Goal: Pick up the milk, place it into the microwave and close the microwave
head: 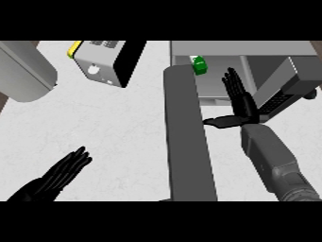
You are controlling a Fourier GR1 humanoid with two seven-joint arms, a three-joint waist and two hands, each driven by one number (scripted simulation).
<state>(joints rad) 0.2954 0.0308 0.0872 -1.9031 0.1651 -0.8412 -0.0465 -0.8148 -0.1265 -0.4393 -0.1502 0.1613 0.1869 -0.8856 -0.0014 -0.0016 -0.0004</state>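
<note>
Head view. The milk (199, 64), a small green-and-white carton, stands inside the microwave (261, 48) at the cavity's left edge, beside the hinge end of the open door (188, 142). The right hand (240, 97) holds nothing, its fingers straight and thumb spread; the left hand (59, 175) rests open at lower left. Risk: the door, swung now, would probably strike the right forearm. The carton appears upright (long axis vertical); its facing cannot be told.

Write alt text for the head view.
The robot's right hand, open with fingers straight, hangs over the open microwave, where a small green milk carton sits at the left edge beside the swung-out grey door. The left hand rests open at lower left above the white counter.
</note>
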